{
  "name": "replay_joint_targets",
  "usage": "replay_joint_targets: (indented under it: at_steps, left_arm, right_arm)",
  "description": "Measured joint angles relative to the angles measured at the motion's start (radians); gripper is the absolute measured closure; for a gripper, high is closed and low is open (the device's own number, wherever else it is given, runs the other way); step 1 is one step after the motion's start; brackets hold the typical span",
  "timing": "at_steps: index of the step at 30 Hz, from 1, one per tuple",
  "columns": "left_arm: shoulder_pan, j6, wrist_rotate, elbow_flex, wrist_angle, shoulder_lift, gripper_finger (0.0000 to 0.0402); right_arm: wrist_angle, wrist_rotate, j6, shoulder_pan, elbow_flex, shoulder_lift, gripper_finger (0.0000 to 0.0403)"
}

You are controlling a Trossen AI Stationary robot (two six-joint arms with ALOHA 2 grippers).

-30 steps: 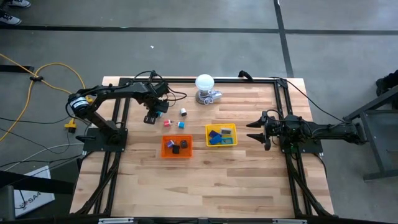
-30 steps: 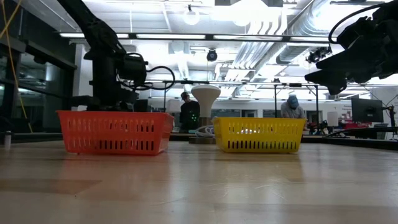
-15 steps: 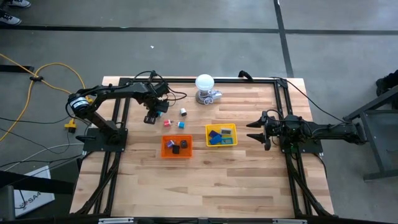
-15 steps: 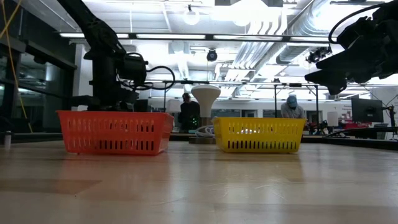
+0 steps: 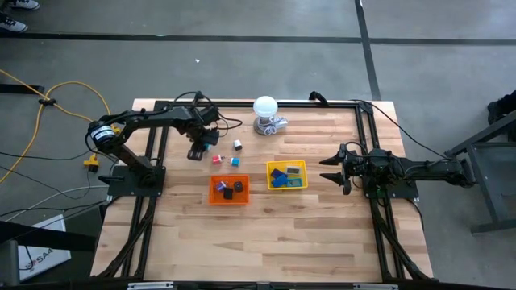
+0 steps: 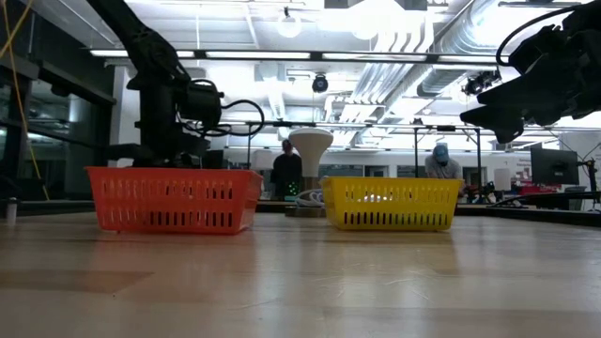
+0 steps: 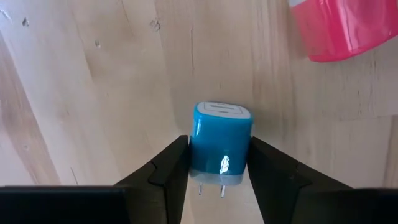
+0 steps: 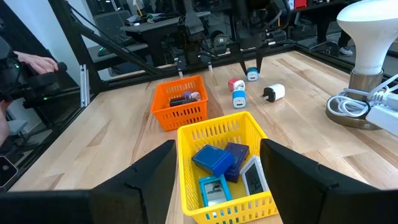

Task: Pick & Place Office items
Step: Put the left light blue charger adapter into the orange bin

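Trouble is waiting right here, I am thinking, with the left gripper (image 7: 219, 180) and the little blue plug (image 7: 220, 146). In the left wrist view its two dark fingers (image 7: 165, 171) are sitting on each side of the plug and look like they are touching it, near the bottom middle of the frame, but I am not able to tell if they are squeezing yet. They are only catching the low end by the metal prongs, so the plug may be tipping or sliding out if I am lifting too fast. The pink piece (image 7: 336, 28) in the upper right of that frame is lying near, and a slip may be bumping it. In the high view this is all happening in the upper left part of the table (image 5: 322, 242), above the orange tray (image 5: 229, 199). The right gripper (image 5: 324, 169) is waiting with fingers spread wide, right of the yellow tray (image 5: 287, 165) where blue blocks (image 8: 214, 160) are lying.
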Motion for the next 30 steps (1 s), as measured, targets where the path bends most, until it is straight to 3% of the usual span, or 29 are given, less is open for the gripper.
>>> replay_joint_targets:
  at_steps: [8, 14, 30]
  left_arm:
    - [0.005, -0.003, -0.016, 0.05, -0.026, -0.069, 0.0259]
    - [-0.063, -0.092, -0.035, 0.11, -0.104, -0.155, 0.0259]
    - [-0.584, -0.61, -0.13, 0.227, -0.176, -0.19, 0.0259]
  right_arm:
    - [0.0, 0.0, 0.0, 0.0, 0.0, 0.0, 0.0183]
    - [0.0, 0.0, 0.0, 0.0, 0.0, 0.0, 0.0183]
    - [0.0, 0.0, 0.0, 0.0, 0.0, 0.0, 0.0183]
